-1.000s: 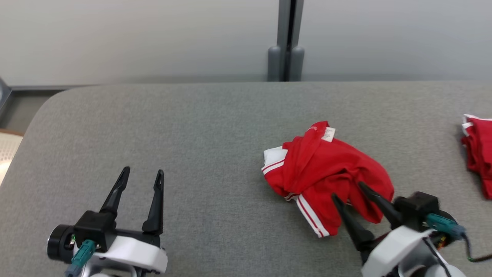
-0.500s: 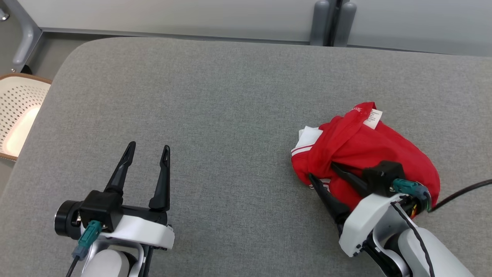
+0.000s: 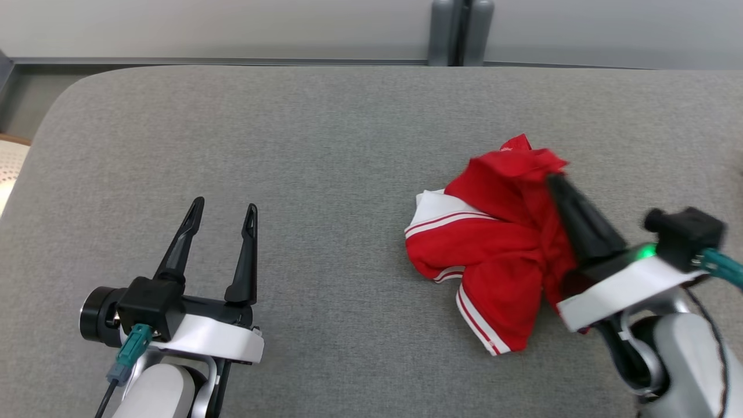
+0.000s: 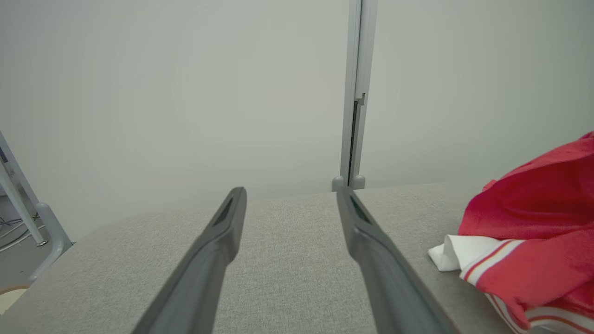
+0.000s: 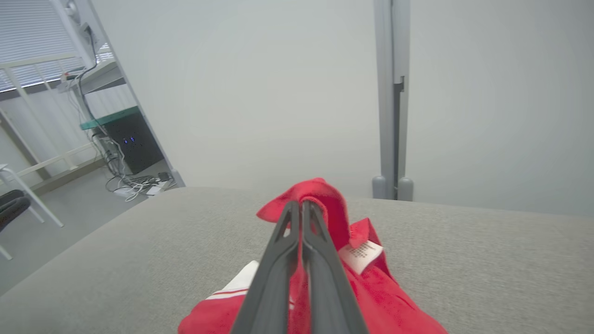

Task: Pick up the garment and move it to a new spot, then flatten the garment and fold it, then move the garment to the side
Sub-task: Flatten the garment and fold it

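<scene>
The garment (image 3: 487, 249) is a crumpled red piece with white striped trim, lying right of centre on the grey padded table (image 3: 325, 151). My right gripper (image 3: 554, 181) is shut on a fold of its red cloth and holds that fold raised above the heap. The right wrist view shows the pinched garment (image 5: 325, 204) bunched around the closed right gripper (image 5: 300, 204), with a white label beside them. My left gripper (image 3: 223, 210) stands open at the lower left, apart from the cloth, nothing between its fingers. In the left wrist view the garment (image 4: 533, 232) lies to the right of the open left gripper (image 4: 290, 192).
A pale wall with a grey vertical post (image 3: 461, 32) runs behind the table's far edge. A perforated basket (image 3: 8, 168) peeks in at the left edge, beside the table's rounded corner. Desks, cables and a dark box (image 5: 134, 144) stand on the floor to the far left.
My right gripper has closed on the garment and lifted a fold of it, pulling the heap into a new shape. The head camera has shifted. The left gripper stays open.
</scene>
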Tool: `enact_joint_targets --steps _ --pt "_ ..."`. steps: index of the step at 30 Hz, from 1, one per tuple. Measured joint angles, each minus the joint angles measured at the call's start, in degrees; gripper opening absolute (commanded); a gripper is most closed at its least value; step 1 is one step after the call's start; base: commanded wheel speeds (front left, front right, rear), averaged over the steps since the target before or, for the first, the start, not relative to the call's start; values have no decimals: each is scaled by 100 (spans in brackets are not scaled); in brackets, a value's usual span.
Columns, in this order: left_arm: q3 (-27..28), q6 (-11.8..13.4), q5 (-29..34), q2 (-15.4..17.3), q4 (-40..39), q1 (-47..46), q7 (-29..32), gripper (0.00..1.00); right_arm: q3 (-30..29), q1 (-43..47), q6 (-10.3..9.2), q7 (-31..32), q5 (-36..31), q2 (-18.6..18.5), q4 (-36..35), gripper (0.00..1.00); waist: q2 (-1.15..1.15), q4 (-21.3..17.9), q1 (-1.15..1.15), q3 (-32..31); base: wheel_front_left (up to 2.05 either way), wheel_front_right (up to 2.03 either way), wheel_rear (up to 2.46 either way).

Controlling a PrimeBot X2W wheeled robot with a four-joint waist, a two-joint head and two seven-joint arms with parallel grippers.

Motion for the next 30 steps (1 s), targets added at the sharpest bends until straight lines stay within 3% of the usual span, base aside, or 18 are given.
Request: enact_joint_targets --steps 9,14,15,16,18,24,30 --pt "-7 42 2 33 -16 -29 -1 100 -2019 1034 0 -75 10 134 189 0 0 -278 0 -31 0 0 0" --pt "-8 48 -15 31 -5 -25 -21 100 -2577 1430 -1 -91 103 253 776 0 0 -339 0 -47 0 0 0" --pt "-7 49 -32 30 -3 -23 -24 100 -2608 1479 -1 -100 110 260 884 11 0 -348 0 -50 0 0 0" --pt "-8 49 -38 27 0 -21 -24 100 -2632 1502 -1 -98 108 275 996 31 0 -353 0 -55 0 0 0" --pt "-10 55 -49 30 19 -6 -25 100 -2625 1514 -1 -138 102 290 1105 100 0 -360 0 -74 0 0 0" --pt "11 100 -99 41 64 71 -30 100 -2631 1507 -1 -452 -69 135 800 100 0 -397 0 -202 0 0 0" --pt "53 148 -148 80 78 274 -45 100 -2557 1617 -1 -398 -472 -59 -99 100 0 -420 0 -426 0 0 0"
